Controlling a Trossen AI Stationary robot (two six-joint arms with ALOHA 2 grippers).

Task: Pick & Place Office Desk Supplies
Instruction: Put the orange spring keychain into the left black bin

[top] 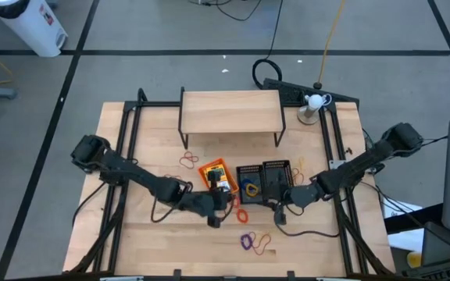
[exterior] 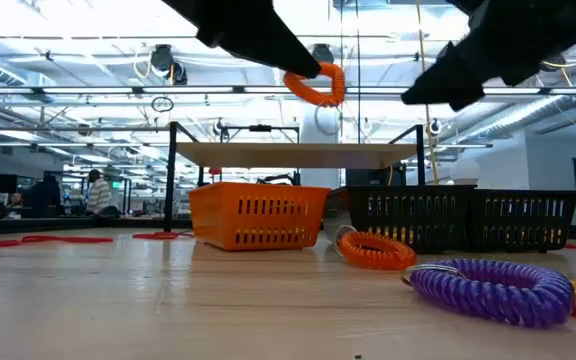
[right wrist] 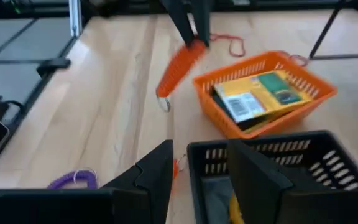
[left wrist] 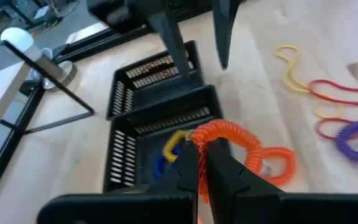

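Above the table's middle, the left gripper (left wrist: pixel 199 163) is clamped on an orange coil band (left wrist: pixel 229 140), lifted clear of the wood; in the low view it hangs in the air, higher than the tray tops. Under and just past it sits a black mesh tray (left wrist: pixel 135 134) holding a blue and a yellow band, with a second black mesh tray (top: pixel 276 177) touching it on the far side. The orange tray (right wrist: pixel 263 93), beside them, holds yellow-and-green crayon boxes (right wrist: pixel 260 94). The right gripper (right wrist: pixel 197 165) hovers over the black trays, fingers apart, holding nothing. Another orange coil (exterior: pixel 376 250) and a purple coil (exterior: pixel 493 288) lie on the table (top: pixel 131 234). A wooden riser (top: pixel 230 111) stands behind the trays.
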